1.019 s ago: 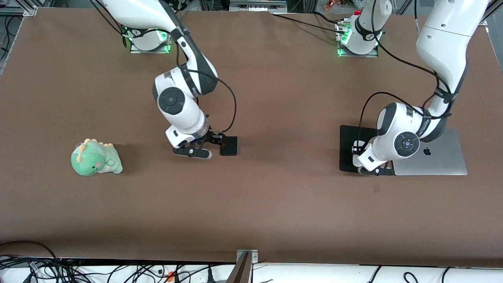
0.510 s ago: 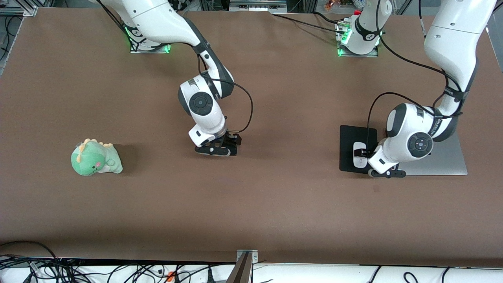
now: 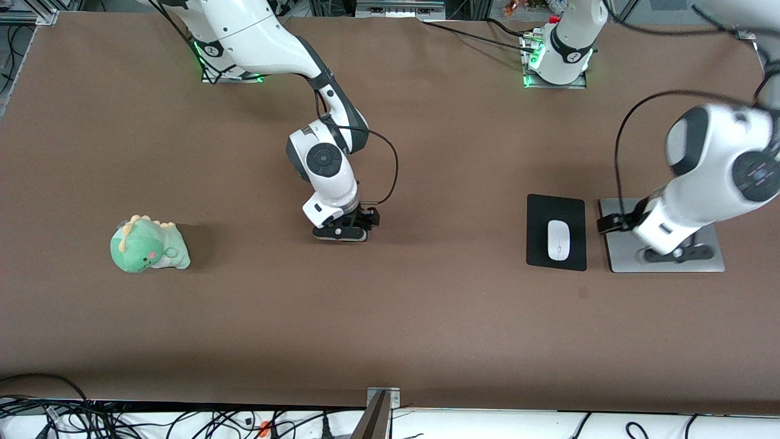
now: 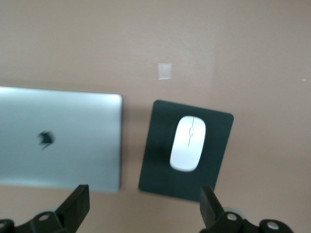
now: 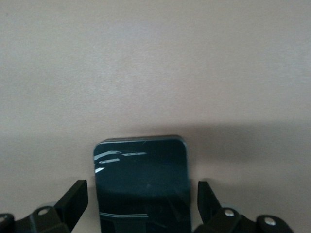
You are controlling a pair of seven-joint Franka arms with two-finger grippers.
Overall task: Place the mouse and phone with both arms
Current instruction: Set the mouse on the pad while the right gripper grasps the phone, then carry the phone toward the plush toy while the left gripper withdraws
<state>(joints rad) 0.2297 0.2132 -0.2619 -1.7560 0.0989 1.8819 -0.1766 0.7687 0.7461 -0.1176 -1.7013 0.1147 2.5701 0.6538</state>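
Observation:
The white mouse [image 3: 556,239] lies on the black mouse pad [image 3: 539,210], free of any gripper; it also shows in the left wrist view [image 4: 188,150]. My left gripper [image 3: 670,253] is open and empty, up in the air over the silver laptop [image 3: 621,259]; its fingers stand wide apart in the left wrist view [image 4: 143,208]. My right gripper [image 3: 342,233] is low over the table's middle. It hides the phone in the front view. In the right wrist view the black phone [image 5: 141,179] lies flat between the open fingers [image 5: 74,199], with a gap on each side.
A green plush dinosaur [image 3: 149,246] sits toward the right arm's end of the table. The closed laptop [image 4: 58,141] lies beside the mouse pad [image 4: 160,170]. A small pale tape mark [image 4: 165,71] is on the brown table near the pad.
My left gripper let go of the mouse on the pad, rose and moved over the laptop. My right gripper moved sideways until it stood over the phone.

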